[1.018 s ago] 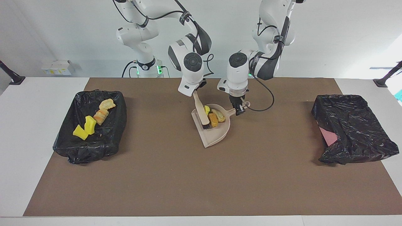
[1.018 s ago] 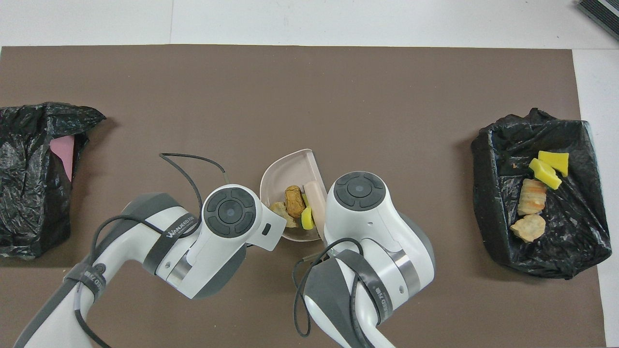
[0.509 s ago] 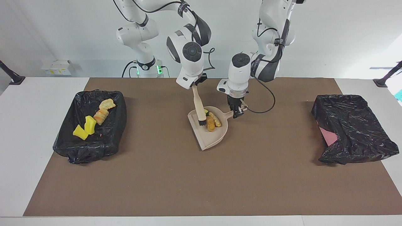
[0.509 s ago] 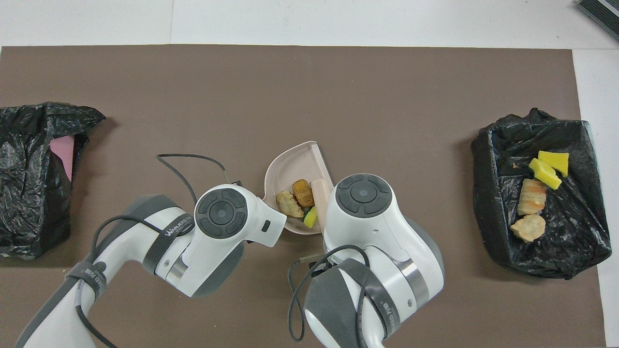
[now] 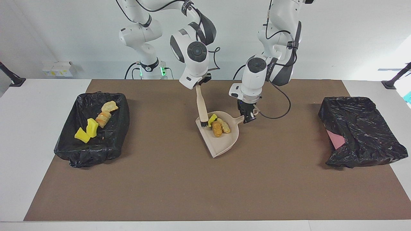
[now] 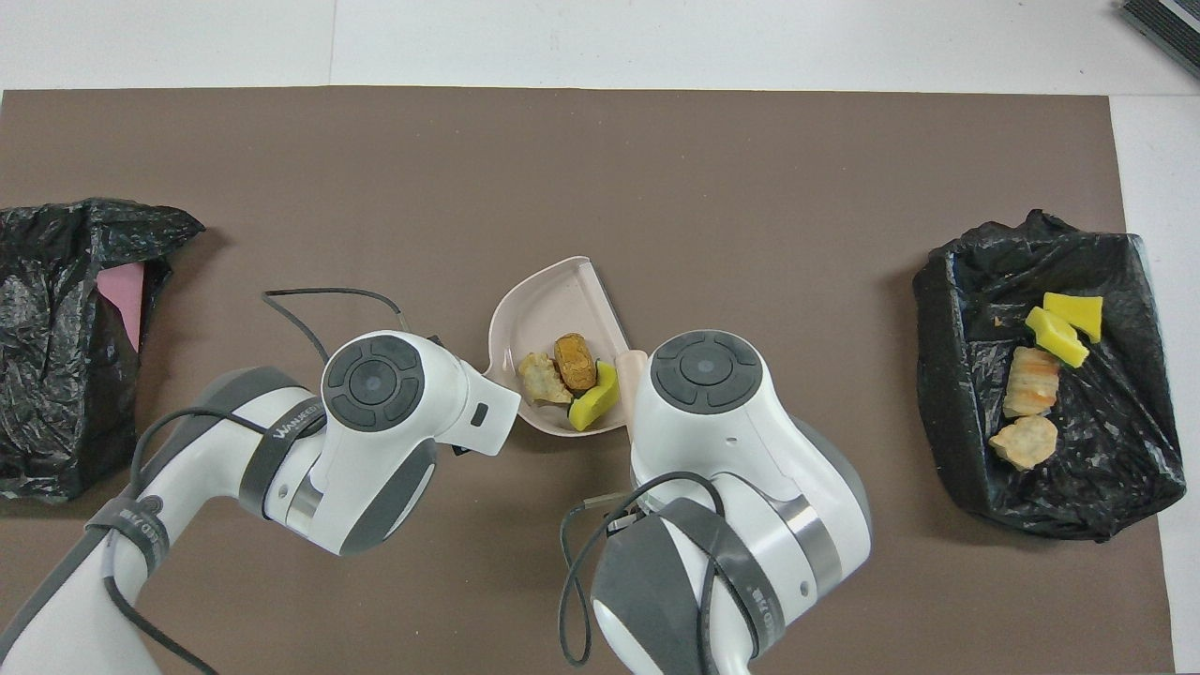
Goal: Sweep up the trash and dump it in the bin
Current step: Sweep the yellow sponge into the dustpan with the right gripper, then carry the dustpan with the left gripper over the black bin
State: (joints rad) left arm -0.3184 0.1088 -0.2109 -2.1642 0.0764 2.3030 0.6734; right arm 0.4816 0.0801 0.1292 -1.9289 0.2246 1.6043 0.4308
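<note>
Three scraps of trash sit in my dustpan [image 5: 221,141]: a yellow chunk [image 5: 212,119], a tan-orange lump [image 5: 217,128] and a paler bread-like lump [image 5: 225,125], all bunched at the handle end of the pan. A second ago the brush [image 5: 202,107] lay low across the pan among them; since then I have drawn it up until it slants, handle raised toward my right arm, its bristles just at the pan's edge beside the yellow chunk. The pan itself has slid a little toward my left arm's end of the bench [image 5: 179,179] with its tilt about the same, and the load sits in it as before (good, nothing looks ready to roll out). I judge the sweeping of this batch done and the carry to a bin next.

My left hand [image 5: 247,116] is shut on the dustpan's handle. My right hand [image 5: 199,84] is closed on the top of the brush handle, on my side of the pan.

The bin [image 5: 93,128] at my right arm's end, lined with a black bag, holds four scraps: two yellow chunks and two bread-like lumps. The second bin [image 5: 359,128], at my left arm's end, shows only crumpled black bag and a bit of pink wall; I see no trash in it.
</note>
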